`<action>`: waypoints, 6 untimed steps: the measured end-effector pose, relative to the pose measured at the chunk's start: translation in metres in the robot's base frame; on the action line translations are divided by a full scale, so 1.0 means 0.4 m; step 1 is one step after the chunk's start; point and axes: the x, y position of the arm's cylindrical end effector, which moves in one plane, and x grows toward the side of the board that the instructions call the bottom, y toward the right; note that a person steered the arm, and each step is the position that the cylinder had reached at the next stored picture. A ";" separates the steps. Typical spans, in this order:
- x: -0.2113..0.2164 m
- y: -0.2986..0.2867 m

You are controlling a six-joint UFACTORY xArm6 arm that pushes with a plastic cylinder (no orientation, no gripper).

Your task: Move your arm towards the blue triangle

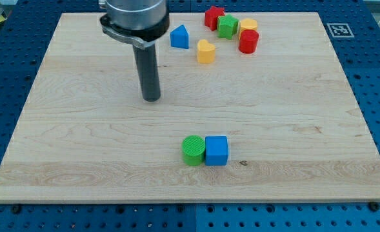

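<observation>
Hand: none fitted; the arm ends in a straight dark rod, so nothing opens, closes or holds anything. My tip (151,98) rests on the pale wooden tabletop (80,148), left of centre and a little toward the far half, touching no block.

Task object: the blue triangular block (180,37) stands upright near the far edge, to the right of the rod and farther away than my tip. It is well apart from the tip, with bare wood between them.

Just to the right of the blue triangular block and slightly nearer sits a yellow heart-shaped block (206,51), close to it but not touching.

Far cluster, right of these: a red star-shaped block (213,17), a green star-shaped block (227,26), a yellow block (248,26) whose shape is partly hidden, and a red cylindrical block (248,41). The green block sits tight against the red star-shaped one. The red cylinder overlaps the yellow block in this view; whether they touch I cannot tell.

Near pair: a green cylindrical block (193,150) and a blue cube (217,151) lie side by side, touching, the green one on the left. Both are right of my tip and well toward the near edge.

A black-and-white square marker (338,29) sits at the far right corner of the tabletop.
</observation>
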 end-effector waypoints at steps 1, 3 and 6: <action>-0.060 -0.045; -0.185 -0.108; -0.350 -0.122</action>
